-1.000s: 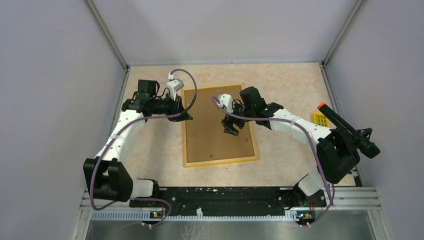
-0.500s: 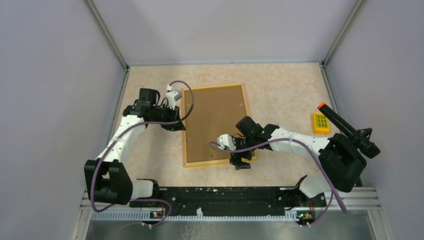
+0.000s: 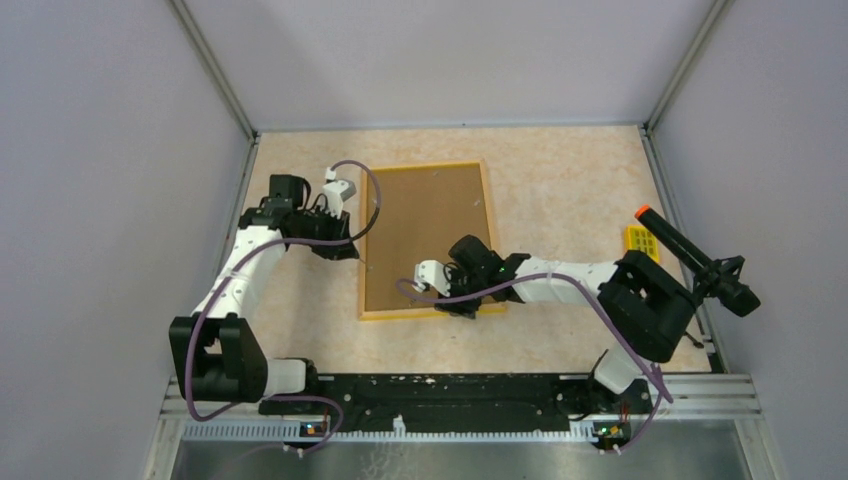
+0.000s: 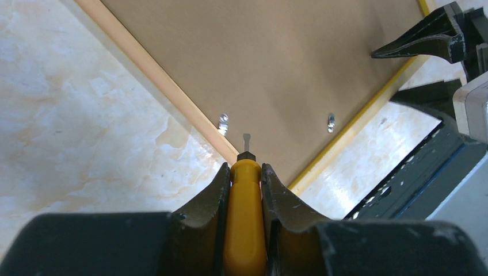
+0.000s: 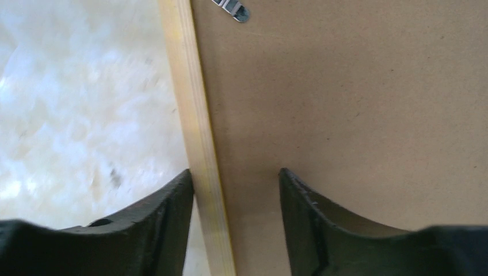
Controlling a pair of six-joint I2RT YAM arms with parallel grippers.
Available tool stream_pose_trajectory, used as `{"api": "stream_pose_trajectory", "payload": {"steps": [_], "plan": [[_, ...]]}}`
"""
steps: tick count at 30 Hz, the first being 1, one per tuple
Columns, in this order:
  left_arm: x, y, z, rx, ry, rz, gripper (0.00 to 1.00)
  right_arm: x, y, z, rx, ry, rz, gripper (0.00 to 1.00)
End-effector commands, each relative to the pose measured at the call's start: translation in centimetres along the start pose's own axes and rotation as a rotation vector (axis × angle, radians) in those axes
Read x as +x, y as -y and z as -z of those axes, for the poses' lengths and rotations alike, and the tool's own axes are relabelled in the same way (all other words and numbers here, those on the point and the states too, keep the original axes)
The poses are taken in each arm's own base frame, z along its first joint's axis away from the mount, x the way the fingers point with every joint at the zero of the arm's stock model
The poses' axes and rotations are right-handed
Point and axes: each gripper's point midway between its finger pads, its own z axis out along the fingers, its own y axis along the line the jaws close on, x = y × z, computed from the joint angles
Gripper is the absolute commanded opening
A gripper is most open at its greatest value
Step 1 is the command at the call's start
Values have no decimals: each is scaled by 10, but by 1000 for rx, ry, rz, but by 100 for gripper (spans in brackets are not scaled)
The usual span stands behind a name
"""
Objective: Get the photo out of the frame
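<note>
Beige marbled worktop [image 3: 560,180], grey walls all round. On it the frame [image 3: 425,235] lies face down: brown fibreboard back panel [image 4: 276,63] up, pale wooden rim [image 5: 198,172] round it, a sliver of yellow front border at the edge. The photo is not visible; presumably it sits under the panel, facing the worktop. Left fingers [image 4: 216,198] are clamped tight on a screwdriver [image 4: 247,218] with a yellow handle, its tip by the frame's left edge, near one of several small metal tabs [image 4: 223,122] that pin the panel. Right fingers [image 5: 167,218] are part open and holding nothing. They straddle the rim at the frame's near edge, one finger on the worktop side just beside the wood, the other over the panel and apart from it. A small yellow block [image 3: 640,240] and a black tool with an orange tip [image 3: 690,262] lie well off to the right. Handling guess: the frame is stiff, light and flat, and likely to skid on the smooth top, so pinch the rim to steady it. The panel is thin and should lift only once the tabs are turned. The print is probably thin and easily creased, so take it by an edge.
</note>
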Motion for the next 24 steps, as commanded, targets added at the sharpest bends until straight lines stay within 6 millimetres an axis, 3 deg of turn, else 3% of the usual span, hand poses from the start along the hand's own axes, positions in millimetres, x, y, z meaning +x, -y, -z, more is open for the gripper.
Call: {"api": "stream_pose_trajectory", "payload": {"steps": [1,6,11,20,24], "plan": [[-14,-19,7,-93,22,-102,0,21,24,-20,124,-112,-90,44],[-23,-39,3,-192,42,-106,0,9,35,-26,141,-102,-104,36],[-37,-56,-7,-248,44,-135,0,17,33,-27,134,-129,-89,29],[-54,-55,-32,-223,45,-192,0,22,34,-22,139,-162,-78,1],[-61,-58,-41,-237,47,-217,0,22,37,-25,141,-171,-85,0]]}}
